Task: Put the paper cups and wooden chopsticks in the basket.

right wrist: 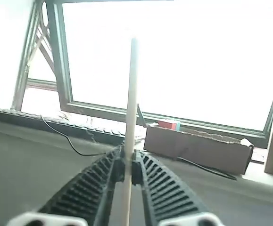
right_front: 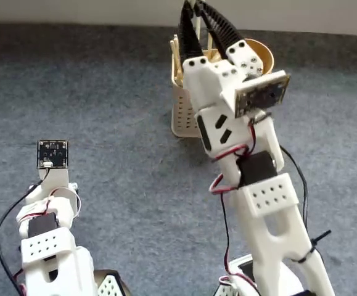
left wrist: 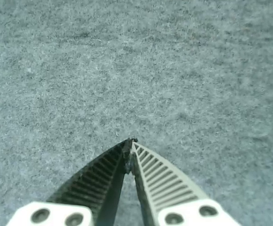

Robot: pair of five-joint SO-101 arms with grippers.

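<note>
Right gripper (right wrist: pixel 128 153) pinches a chopstick (right wrist: pixel 133 84) over the basket (right_front: pixel 183 120) of chopsticks (right_front: pixel 176 55) and a paper cup (right_front: pixel 266 57); left gripper (left wrist: pixel 130 141) closed.

I am wearing white printed shells on my left arm (right_front: pixel 49 246) and right arm (right_front: pixel 270 203), with a black servo block (right_front: pixel 256 168) showing between them and small round holes dotting the brackets (right_front: pixel 269 194). Red, white and black cables (right_front: pixel 227 176) are looping along my right arm. My right gripper (right wrist: pixel 127 160) is showing two black ribbed fingers (right wrist: pixel 89 188). My left gripper (left wrist: pixel 130 141) is pairing a black finger (left wrist: pixel 98 183) with a pale finger (left wrist: pixel 164 183). A dark square camera board (right_front: pixel 53 153) is riding my left wrist, and a greenish board (right_front: pixel 262 94) my right.
</note>
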